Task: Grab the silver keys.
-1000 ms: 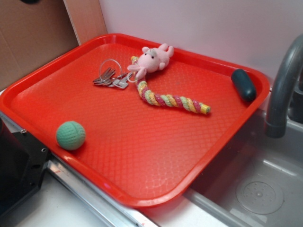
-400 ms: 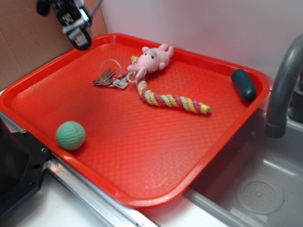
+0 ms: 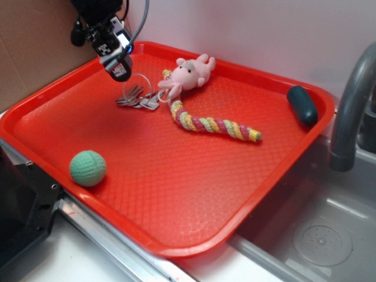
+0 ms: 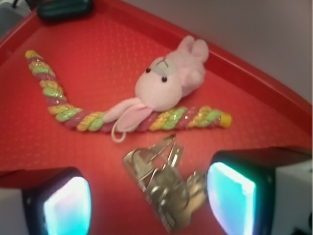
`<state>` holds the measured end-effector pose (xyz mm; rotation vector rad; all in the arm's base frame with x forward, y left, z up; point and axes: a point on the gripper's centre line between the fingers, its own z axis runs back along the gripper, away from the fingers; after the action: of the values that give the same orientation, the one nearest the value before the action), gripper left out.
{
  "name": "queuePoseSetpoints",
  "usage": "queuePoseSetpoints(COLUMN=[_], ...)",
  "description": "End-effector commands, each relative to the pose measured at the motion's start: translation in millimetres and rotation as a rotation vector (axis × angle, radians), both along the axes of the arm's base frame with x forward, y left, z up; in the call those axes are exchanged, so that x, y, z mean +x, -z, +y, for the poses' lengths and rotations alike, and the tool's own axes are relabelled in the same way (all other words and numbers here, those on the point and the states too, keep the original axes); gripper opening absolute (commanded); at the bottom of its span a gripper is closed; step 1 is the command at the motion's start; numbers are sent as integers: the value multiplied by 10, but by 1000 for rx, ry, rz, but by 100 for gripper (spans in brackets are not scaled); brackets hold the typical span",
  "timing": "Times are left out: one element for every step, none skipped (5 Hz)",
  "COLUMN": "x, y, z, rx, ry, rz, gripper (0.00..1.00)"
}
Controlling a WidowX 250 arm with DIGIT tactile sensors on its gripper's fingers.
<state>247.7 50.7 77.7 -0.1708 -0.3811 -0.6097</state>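
Red tray [image 3: 176,194] beside a grey sink [image 3: 317,235] and faucet [image 3: 349,111], pale wall behind. Silver keys [image 3: 136,97] near the tray's far corner, touching a pink plush [image 3: 189,73]. Gripper [image 3: 117,64] above them, jaws spread wide, empty. Green ball [image 3: 88,168] near the front edge.

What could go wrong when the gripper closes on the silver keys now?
The pink plush bunny and the striped rope lie right beside the silver keys, so they may get dragged or lifted along. The keys lie flat on the red tray, so the open gripper may slip over them or catch only the thin ring.
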Motion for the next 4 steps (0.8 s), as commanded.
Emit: queuePoseSetpoints(x=[71, 71, 157, 173], y=[-108, -108, 210, 346], z=[-17, -17, -165, -287], rx=[13, 13, 49, 85], ry=[5, 5, 51, 105], rz=[-41, -41, 94, 172], gripper=[100, 100, 100, 100])
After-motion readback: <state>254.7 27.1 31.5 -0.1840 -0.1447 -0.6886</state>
